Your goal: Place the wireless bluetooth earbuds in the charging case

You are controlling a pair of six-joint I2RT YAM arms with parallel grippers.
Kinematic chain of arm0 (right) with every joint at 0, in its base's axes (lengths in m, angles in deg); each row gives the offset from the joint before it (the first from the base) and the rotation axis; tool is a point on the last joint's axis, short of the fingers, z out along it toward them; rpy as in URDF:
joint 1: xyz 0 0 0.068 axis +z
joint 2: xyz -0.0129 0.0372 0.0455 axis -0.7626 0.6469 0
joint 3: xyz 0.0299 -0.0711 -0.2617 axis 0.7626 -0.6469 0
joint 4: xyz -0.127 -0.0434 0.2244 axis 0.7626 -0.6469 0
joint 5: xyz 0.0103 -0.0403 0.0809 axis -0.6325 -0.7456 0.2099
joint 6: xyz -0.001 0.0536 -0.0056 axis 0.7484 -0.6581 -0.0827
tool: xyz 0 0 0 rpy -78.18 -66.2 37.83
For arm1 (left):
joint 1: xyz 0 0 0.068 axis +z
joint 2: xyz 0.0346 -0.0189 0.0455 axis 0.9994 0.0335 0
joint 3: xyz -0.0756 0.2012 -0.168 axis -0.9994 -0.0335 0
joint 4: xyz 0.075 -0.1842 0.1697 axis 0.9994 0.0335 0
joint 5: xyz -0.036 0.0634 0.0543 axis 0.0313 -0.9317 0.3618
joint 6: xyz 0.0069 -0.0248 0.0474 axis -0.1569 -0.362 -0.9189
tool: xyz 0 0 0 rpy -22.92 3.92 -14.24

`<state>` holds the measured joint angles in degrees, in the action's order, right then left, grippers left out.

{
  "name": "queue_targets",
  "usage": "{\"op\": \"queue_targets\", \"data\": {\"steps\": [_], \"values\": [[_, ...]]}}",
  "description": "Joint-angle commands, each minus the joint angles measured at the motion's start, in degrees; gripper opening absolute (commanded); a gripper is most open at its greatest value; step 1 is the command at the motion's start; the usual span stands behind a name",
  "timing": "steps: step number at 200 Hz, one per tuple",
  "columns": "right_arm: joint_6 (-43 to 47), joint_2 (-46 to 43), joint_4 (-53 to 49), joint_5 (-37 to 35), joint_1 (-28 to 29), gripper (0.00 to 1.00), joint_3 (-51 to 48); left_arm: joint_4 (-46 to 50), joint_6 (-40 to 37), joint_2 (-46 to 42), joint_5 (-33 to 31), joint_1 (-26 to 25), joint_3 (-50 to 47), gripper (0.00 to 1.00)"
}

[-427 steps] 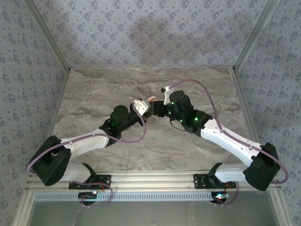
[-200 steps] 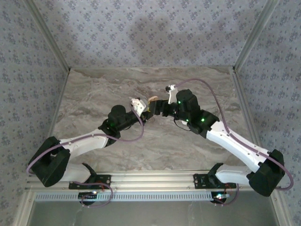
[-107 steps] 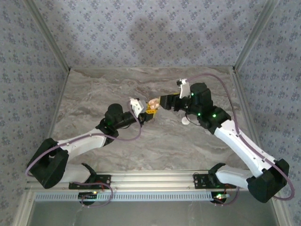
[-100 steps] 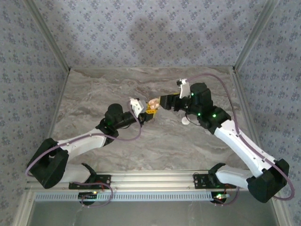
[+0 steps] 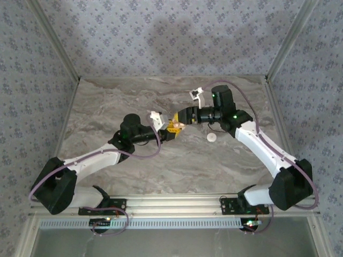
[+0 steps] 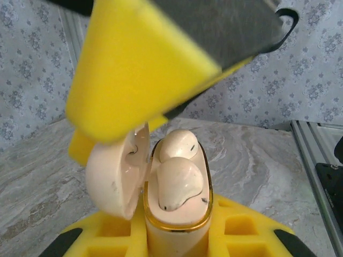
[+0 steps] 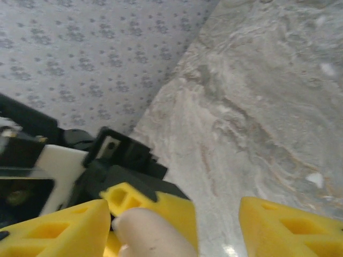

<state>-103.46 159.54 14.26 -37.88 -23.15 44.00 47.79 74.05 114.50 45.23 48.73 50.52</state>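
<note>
Two glossy beige earbuds are sitting in the open peach charging case — left gripper pinching its half-hidden base, right gripper holding its jaws spread.

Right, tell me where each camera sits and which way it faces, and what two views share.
Top external: above and behind the bases, looking down on the table; both arms show, left gripper and right gripper tip to tip.
Left wrist: on the left arm, looking along the left fingers at the open charging case, earbuds seated.
Right wrist: on the right arm, looking down between the spread right fingers toward the left gripper.
Shared: top external and left wrist both show the case.
</note>
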Motion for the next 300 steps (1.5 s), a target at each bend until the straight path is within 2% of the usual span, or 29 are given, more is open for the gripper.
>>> {"op": "queue_targets", "data": {"steps": [1, 23, 39, 50, 56, 68, 92, 124, 151, 171, 192, 212, 217, 219, 222, 226, 228, 229, 232, 247, 267, 289, 300], "values": [[-2.4, -2.6, 6.0, 7.7, 0.0, 0.62, -1.0, 1.4, 0.6, -0.9, -0.6, 1.1, 2.4, 0.21], [-5.1, -5.5, 9.8, 9.1, -0.9, 0.53, -4.1, 1.7, 3.3, 0.0, -0.6, 2.3, 2.6, 0.21], [-5.9, -7.2, 10.0, 8.8, -2.0, 0.51, -6.2, 2.4, 5.0, 1.0, 0.0, 2.8, 3.1, 0.22], [-5.7, -8.1, 8.0, 5.6, -3.0, 0.51, -7.2, 4.3, 6.3, 2.1, -0.3, 3.0, 4.2, 0.23], [-5.3, -8.5, 6.1, 2.5, -3.7, 0.52, -7.4, 6.5, 7.0, 3.0, -0.2, 3.1, 5.3, 0.24], [-4.7, -8.7, 0.4, -4.8, -5.5, 0.6, -7.4, 13.0, 8.0, 5.5, 0.4, 3.1, 8.7, 0.25], [-6.8, -7.5, -7.6, -16.8, -10.1, 0.62, -8.4, 25.1, 11.5, 12.6, 3.0, 3.2, 16.1, 0.25], [-8.6, -6.9, -9.8, -22.9, -15.7, 0.65, -12.1, 40.3, 16.0, 22.1, 5.3, 3.3, 24.2, 0.24], [-5.4, -5.9, -12.6, -27.1, -17.2, 0.67, -12.9, 51.9, 17.0, 30.0, 6.5, 3.2, 30.3, 0.24], [-2.8, -5.7, -12.3, -29.9, -18.1, 0.69, -14.0, 57.7, 16.7, 34.3, 6.1, 3.3, 32.8, 0.25], [-1.0, -5.7, -9.3, -30.6, -20.3, 0.72, -15.8, 61.6, 16.9, 37.0, 4.9, 4.1, 34.3, 0.31], [1.1, -5.8, -5.8, -32.8, -22.3, 0.78, -17.4, 63.9, 16.8, 37.4, 1.1, 5.4, 34.8, 0.44], [1.8, -5.8, -4.9, -33.7, -22.8, 0.86, -17.9, 64.2, 16.7, 37.2, 0.0, 5.9, 34.8, 0.5], [2.1, -5.8, -4.6, -34.1, -23.0, 0.97, -18.1, 64.3, 16.7, 37.1, -0.5, 6.0, 34.8, 0.52], [2.5, -5.8, -4.1, -34.8, -23.3, 1.0, -18.3, 64.5, 16.7, 36.9, -1.1, 6.3, 34.8, 0.57], [3.0, -5.9, -3.6, -35.7, -23.8, 1.0, -18.5, 64.6, 16.7, 36.6, -1.9, 6.7, 34.7, 0.69], [3.3, -5.9, -3.4, -36.1, -24.0, 1.0, -18.7, 64.8, 16.7, 36.4, -2.4, 7.0, 34.7, 0.88], [3.5, -6.0, -3.4, -36.3, -24.2, 1.0, -18.8, 64.8, 16.7, 36.4, -2.5, 7.1, 34.7, 0.94], [4.1, -6.1, -2.8, -37.2, -24.5, 1.0, -19.1, 65.1, 16.6, 36.0, -3.4, 7.4, 34.7, 0.99], [7.3, -7.1, 0.8, -42.4, -26.1, 1.0, -21.4, 65.5, 16.3, 33.6, -8.2, 9.3, 34.2, 1.0], [11.9, -9.1, 10.8, -47.7, -27.9, 1.0, -28.2, 63.7, 15.9, 27.9, -15.5, 11.5, 32.1, 1.0], [15.5, -9.7, 22.0, -50.6, -30.3, 1.0, -35.1, 59.7, 13.5, 18.9, -29.2, 13.2, 28.0, 1.0], [17.0, -8.5, 27.2, -49.6, -31.7, 1.0, -38.0, 55.4, 11.8, 13.5, -35.8, 13.9, 24.2, 1.0]]}}
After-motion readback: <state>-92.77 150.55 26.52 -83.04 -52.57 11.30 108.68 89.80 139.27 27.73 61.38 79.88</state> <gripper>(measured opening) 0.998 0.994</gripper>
